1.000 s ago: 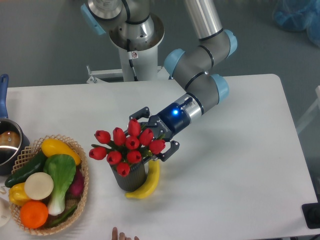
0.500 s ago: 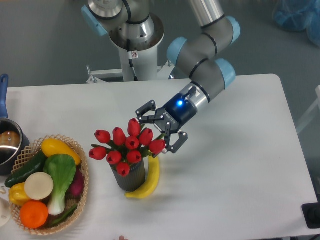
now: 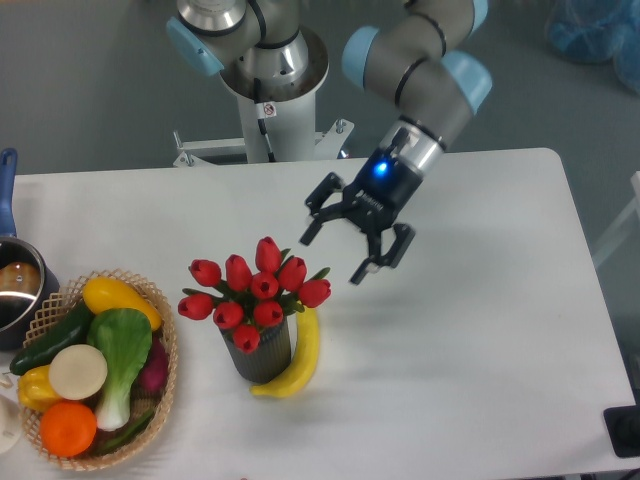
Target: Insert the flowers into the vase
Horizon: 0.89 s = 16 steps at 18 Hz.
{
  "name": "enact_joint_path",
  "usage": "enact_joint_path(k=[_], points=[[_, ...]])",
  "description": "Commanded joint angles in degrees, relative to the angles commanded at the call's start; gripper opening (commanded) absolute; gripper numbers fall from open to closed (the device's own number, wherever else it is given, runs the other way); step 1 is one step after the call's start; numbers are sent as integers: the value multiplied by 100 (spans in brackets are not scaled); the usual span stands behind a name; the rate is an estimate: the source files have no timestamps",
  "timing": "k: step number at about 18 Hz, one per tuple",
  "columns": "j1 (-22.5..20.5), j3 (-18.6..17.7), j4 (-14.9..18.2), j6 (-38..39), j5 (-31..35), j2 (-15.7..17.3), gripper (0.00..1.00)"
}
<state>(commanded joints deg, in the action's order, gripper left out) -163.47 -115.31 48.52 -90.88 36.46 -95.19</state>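
The flowers (image 3: 254,289), a bunch of red tulip buds with green leaves, stand in the vase (image 3: 261,356), a short dark grey ribbed cylinder near the table's middle front. Their stems are hidden inside it. My gripper (image 3: 333,257) hangs up and to the right of the bunch, apart from it. It is open, with nothing between its black fingers (image 3: 372,263).
A yellow banana (image 3: 300,358) lies against the vase's right side. A woven basket (image 3: 159,425) of vegetables and fruit sits at the front left. A pot (image 3: 17,287) with a blue handle stands at the left edge. The robot base (image 3: 268,80) is behind the table.
The gripper has let go of the flowers and drawn back up and to the right, away from the bunch. The flowers stay in the vase.
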Motion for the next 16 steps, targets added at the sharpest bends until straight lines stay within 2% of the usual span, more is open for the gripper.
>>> enact_joint_path(k=[3,5,11,16], points=[[-351,70,26,9,386,342,100],[-518,97,53,0,1070,632,100],[-388,299,105,-97,2960,914,100],[-361,308,123,-448,3192,941,100]])
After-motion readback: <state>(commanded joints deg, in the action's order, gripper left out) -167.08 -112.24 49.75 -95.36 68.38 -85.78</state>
